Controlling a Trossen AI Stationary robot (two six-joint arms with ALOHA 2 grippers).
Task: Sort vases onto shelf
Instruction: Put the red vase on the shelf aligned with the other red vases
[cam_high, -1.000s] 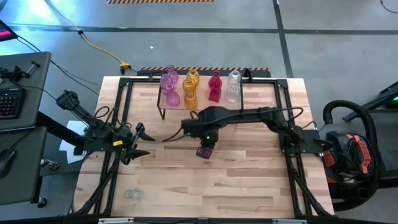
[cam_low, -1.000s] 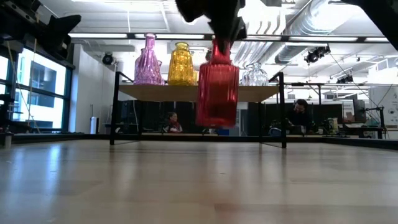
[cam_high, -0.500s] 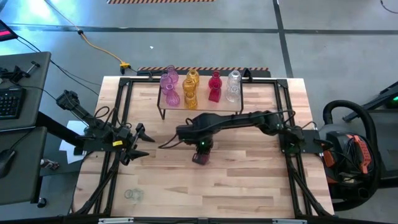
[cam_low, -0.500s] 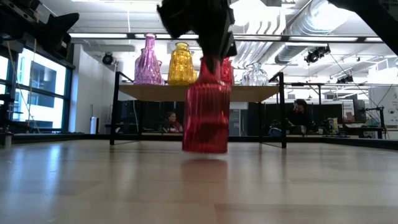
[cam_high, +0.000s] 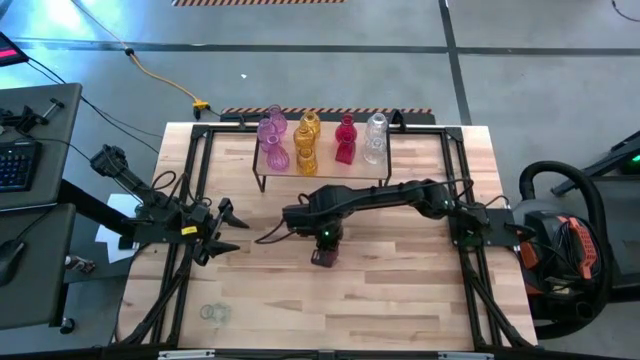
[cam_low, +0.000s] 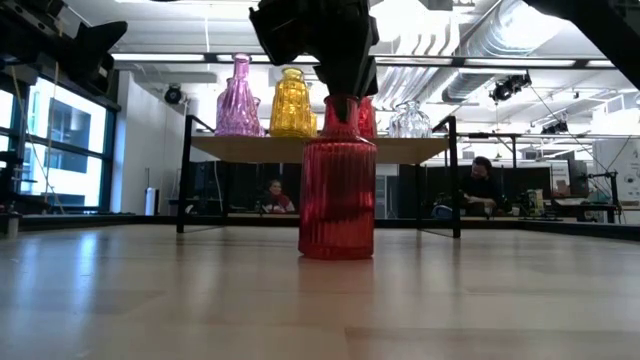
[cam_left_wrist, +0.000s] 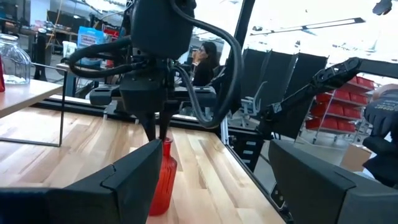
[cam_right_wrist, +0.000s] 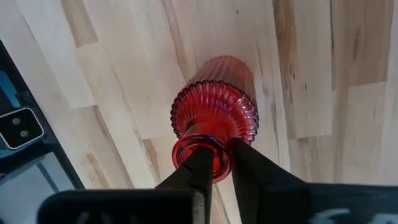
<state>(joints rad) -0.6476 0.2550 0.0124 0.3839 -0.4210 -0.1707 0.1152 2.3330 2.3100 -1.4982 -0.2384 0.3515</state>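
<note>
A red ribbed glass vase (cam_high: 321, 256) (cam_low: 337, 200) stands upright on its base on the tabletop, in front of the shelf. My right gripper (cam_high: 322, 238) (cam_right_wrist: 221, 149) is directly above it, shut on its mouth. The shelf (cam_high: 325, 168) (cam_low: 250, 148), a light-wood board on black wire legs, carries pink, yellow, red and clear vases (cam_high: 305, 140). One clear vase (cam_high: 212, 312) sits on the table near its near-left corner. My left gripper (cam_high: 225, 228) (cam_left_wrist: 211, 180) waits open at the table's left side, facing the red vase (cam_left_wrist: 163, 180). My right gripper pinches the red vase's rim (cam_right_wrist: 219, 163) at the top of its neck. One finger (cam_right_wrist: 194, 171) seems to reach into the mouth and the other (cam_right_wrist: 258, 177) stays outside. The fingers come from above, pointing down. The vase stands upright with its base (cam_low: 337, 252) on the table.
Black frame rails (cam_high: 190, 190) run along the table's left and right sides. Bare wood (cam_high: 400, 290) lies near and to the right of the red vase. People (cam_low: 483, 185) sit in the room beyond the far edge.
My right gripper has moved toward the near edge, a little left, and down, staying shut on the red vase. The vase, earlier lifted clear and slightly tilted, now stands upright with its base on the table.
</note>
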